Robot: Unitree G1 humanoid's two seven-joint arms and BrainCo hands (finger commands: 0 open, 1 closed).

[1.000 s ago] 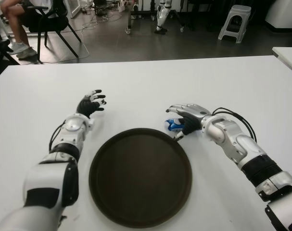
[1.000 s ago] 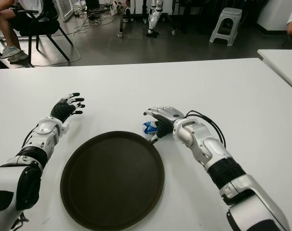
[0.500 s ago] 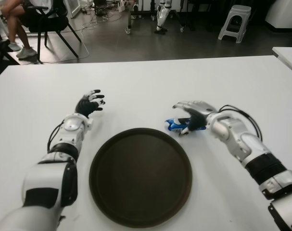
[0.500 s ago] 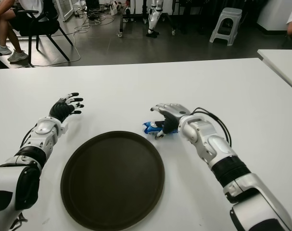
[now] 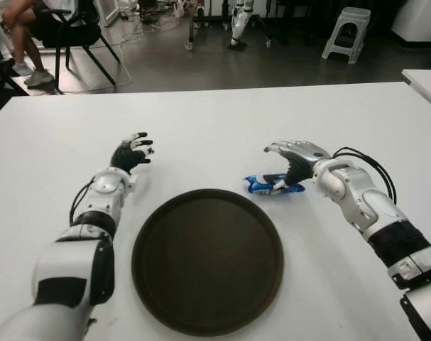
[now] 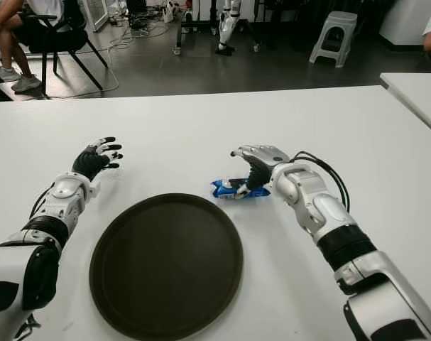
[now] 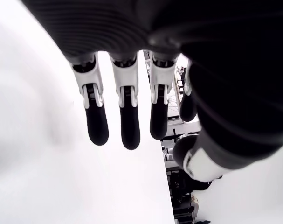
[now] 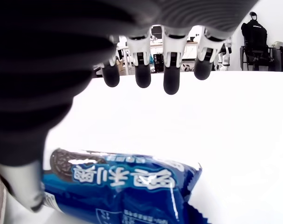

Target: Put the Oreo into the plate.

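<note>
While right hand (image 5: 295,158) hovers open-fingered, Oreo packet (image 5: 270,185) lies beneath, beside plate (image 5: 206,260).

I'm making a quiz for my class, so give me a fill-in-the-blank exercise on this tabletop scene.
1. The blue Oreo packet lies on the white ____.
2. The round dark brown plate holds ____.
3. The robot hand nearest the packet is the ____ one.
4. The right robot hand has its fingers ____.

Missing words: table; nothing; right; open
</note>
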